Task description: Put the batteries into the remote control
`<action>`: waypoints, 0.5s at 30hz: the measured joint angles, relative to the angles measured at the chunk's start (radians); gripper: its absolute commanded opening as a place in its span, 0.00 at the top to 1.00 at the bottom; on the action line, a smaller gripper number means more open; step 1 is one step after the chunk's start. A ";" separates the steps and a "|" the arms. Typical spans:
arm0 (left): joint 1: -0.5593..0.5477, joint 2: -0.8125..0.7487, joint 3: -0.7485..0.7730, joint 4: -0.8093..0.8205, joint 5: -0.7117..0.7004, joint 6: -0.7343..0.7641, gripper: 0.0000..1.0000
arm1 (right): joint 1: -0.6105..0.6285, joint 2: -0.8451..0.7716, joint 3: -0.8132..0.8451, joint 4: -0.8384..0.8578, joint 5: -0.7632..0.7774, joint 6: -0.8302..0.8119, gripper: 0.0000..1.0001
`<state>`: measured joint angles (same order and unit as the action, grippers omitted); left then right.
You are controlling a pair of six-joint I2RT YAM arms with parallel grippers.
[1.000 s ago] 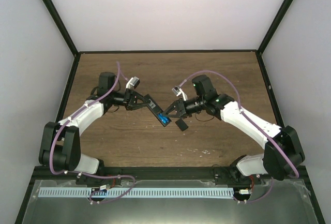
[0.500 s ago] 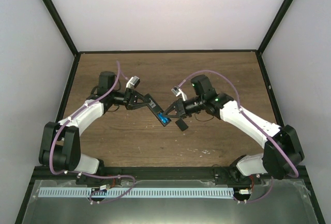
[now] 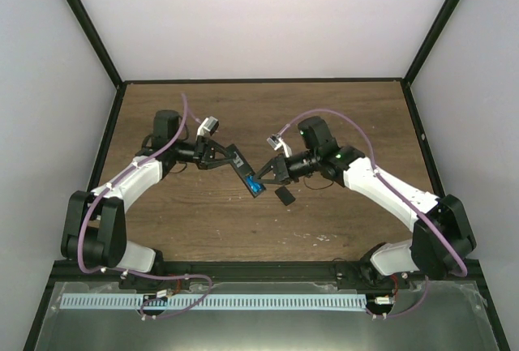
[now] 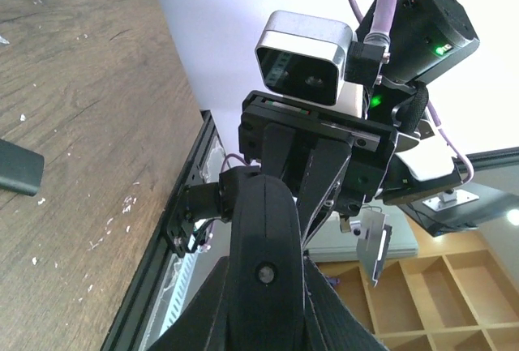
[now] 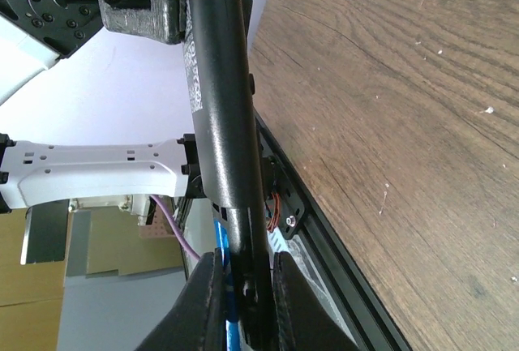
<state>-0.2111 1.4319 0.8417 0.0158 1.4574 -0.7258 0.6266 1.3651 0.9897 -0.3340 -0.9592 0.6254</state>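
My left gripper is shut on the upper end of the black remote control and holds it tilted above the table. In the left wrist view the remote fills the gap between the fingers of my left gripper. A blue battery lies in the recess at the remote's lower end. My right gripper is closed across that end. In the right wrist view my right gripper pinches the remote, with the battery between one finger and the remote. I see only one battery.
A small flat black piece lies on the wooden table just below the right gripper; it also shows in the left wrist view. Black frame rails edge the table on all sides.
Both grippers and the remote have shifted slightly up and to the left together. My left grip is unchanged; my right gripper has closed further.
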 measured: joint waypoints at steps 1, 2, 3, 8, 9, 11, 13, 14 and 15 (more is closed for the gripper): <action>0.000 0.000 0.000 0.012 0.000 -0.010 1.00 | 0.001 0.000 0.001 0.003 0.002 0.000 0.96; 0.000 0.002 0.000 0.032 0.000 -0.024 1.00 | 0.002 0.000 0.002 0.006 0.005 0.000 0.96; 0.000 0.004 0.000 0.050 0.000 -0.037 1.00 | 0.003 0.000 0.003 0.012 0.008 0.000 0.96; 0.004 0.005 -0.005 0.125 -0.002 -0.090 1.00 | 0.009 0.008 0.005 0.042 0.014 0.000 0.96; 0.005 0.005 -0.006 0.133 -0.002 -0.095 1.00 | 0.011 0.011 0.005 0.047 0.014 0.000 0.96; 0.007 0.005 -0.008 0.146 -0.005 -0.105 1.00 | 0.015 0.016 0.009 0.052 0.016 0.000 0.96; 0.009 0.005 -0.009 0.157 -0.005 -0.111 1.00 | 0.018 0.021 0.014 0.053 0.020 0.000 0.94; 0.010 0.005 -0.010 0.163 -0.006 -0.113 1.00 | 0.018 0.023 0.016 0.053 0.021 0.000 0.92; 0.010 0.005 -0.011 0.167 -0.006 -0.115 1.00 | 0.019 0.024 0.018 0.053 0.022 0.000 0.91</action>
<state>-0.2008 1.4372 0.8310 0.1833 1.4513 -0.8406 0.6453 1.3895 1.0073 -0.2813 -0.9371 0.6250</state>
